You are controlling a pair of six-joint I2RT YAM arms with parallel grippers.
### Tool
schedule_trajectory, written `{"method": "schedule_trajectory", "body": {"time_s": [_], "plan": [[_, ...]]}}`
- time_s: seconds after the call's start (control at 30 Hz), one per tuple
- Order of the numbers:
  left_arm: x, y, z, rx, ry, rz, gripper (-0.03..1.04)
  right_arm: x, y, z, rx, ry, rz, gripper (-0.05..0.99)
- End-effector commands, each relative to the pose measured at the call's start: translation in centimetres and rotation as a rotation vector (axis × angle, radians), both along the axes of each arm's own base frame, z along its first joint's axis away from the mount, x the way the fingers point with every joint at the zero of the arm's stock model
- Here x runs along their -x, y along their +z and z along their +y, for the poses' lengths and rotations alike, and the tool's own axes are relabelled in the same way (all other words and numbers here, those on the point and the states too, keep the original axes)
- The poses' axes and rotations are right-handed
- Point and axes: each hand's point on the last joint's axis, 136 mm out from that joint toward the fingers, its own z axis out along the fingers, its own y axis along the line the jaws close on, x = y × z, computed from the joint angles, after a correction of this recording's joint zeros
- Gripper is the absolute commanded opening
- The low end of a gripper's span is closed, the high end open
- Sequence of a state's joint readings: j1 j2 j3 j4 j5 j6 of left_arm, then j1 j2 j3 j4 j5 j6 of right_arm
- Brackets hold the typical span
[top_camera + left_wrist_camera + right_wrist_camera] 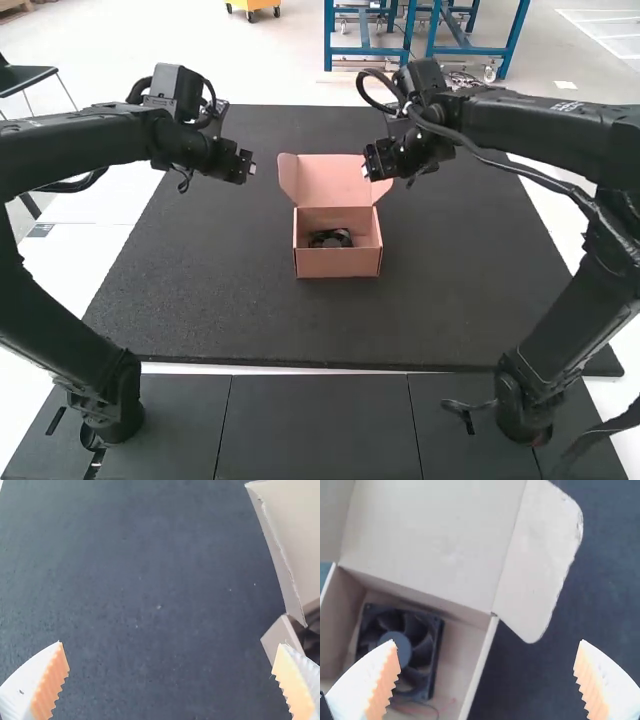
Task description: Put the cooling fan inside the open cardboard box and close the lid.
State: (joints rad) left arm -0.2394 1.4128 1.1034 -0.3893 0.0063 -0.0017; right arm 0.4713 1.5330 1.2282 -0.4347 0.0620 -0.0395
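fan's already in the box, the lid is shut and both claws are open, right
No, the lid is not shut: the high view shows it standing open at the back of the cardboard box. The cooling fan does lie inside, and the left claw and right claw are both open.

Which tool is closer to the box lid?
The right tool: it hangs at the right edge of the lid, looking down on the fan, while the left tool hangs over bare mat.
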Motion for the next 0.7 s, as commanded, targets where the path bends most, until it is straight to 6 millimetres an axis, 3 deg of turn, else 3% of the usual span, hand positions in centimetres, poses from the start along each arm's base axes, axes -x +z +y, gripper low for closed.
{"method": "schedule_trajectory", "body": {"time_s": [0.0, 0.3, 0.67], "plan": [[-1.5, 1.4, 0.2, 0.009, 0.023, -0.041, 0.96, -0.6, 0.9, -0.7, -0.006, -0.018, -0.065, 0.79], [-3.6, 0.7, -0.2, -0.006, 0.027, -0.015, 0.96, -3.5, -0.8, -1.0, -0.039, -0.046, -0.093, 0.78], [-6.0, 0.6, -0.5, -0.007, 0.036, -0.009, 0.96, -7.3, -2.3, -3.4, -0.046, -0.095, -0.076, 0.78]]}}
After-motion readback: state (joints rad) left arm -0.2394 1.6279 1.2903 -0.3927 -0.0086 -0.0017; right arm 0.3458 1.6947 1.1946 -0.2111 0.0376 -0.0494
